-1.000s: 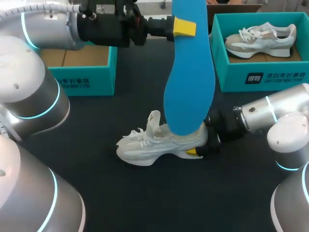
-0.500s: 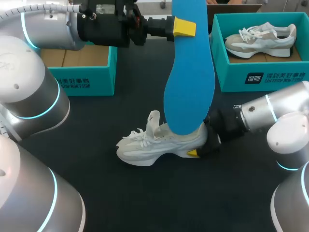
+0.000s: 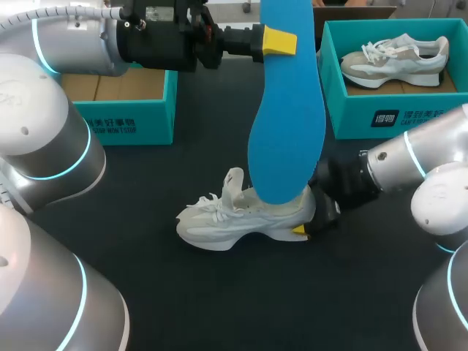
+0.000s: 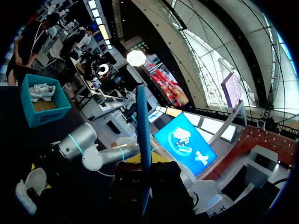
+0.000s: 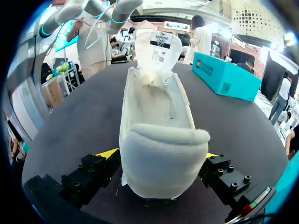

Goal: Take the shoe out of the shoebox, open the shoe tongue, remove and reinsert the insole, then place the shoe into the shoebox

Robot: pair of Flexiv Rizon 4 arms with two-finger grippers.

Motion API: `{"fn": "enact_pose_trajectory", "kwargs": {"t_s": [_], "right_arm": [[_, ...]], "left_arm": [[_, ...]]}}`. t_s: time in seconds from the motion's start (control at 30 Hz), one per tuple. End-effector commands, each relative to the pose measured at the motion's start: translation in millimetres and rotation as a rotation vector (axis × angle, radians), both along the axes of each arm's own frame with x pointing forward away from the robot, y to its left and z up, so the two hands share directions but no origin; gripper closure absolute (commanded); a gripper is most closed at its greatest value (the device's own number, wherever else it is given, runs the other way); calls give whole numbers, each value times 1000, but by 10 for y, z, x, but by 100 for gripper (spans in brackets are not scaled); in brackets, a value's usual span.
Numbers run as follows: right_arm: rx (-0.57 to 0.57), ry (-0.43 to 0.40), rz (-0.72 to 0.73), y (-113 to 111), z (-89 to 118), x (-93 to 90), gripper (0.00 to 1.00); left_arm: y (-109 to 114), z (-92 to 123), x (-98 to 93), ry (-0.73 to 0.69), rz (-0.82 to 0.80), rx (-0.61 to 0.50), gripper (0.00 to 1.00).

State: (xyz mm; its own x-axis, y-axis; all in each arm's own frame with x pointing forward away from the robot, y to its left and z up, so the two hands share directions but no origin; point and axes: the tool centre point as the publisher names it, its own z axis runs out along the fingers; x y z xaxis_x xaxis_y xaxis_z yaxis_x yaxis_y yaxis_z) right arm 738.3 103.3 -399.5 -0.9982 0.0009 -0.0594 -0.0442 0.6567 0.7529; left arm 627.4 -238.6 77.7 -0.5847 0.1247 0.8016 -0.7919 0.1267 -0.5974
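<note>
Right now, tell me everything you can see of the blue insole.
The blue insole is a thin, flat sheet in a foot outline, bright blue, foam-like. It hangs upright above the table, wider end down, gripped near its top by the left gripper. Its lower end overlaps the heel of the white shoe in the head view; contact cannot be told.

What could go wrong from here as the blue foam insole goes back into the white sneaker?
The left gripper pinches the blue foam insole only near its upper end, so its hanging tip may buckle and miss the opening. The right gripper clamps the white sneaker only at its heel; a downward push could twist it.
</note>
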Motion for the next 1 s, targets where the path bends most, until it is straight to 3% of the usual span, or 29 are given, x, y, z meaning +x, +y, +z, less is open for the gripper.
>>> {"fn": "enact_pose_trajectory", "kwargs": {"t_s": [0.03,0.57,0.73,1.0], "right_arm": [[-121,3,-16,-53,212,-17,0],[-148,3,-16,-56,254,-22,0],[-215,-72,-3,-126,508,-19,0],[-324,-51,-3,-138,705,-34,0]], "left_arm": [[5,-14,-13,1,2,-1,100],[5,-14,-13,1,2,-1,100],[5,-14,-13,1,2,-1,100],[5,-14,-13,1,2,-1,100]]}}
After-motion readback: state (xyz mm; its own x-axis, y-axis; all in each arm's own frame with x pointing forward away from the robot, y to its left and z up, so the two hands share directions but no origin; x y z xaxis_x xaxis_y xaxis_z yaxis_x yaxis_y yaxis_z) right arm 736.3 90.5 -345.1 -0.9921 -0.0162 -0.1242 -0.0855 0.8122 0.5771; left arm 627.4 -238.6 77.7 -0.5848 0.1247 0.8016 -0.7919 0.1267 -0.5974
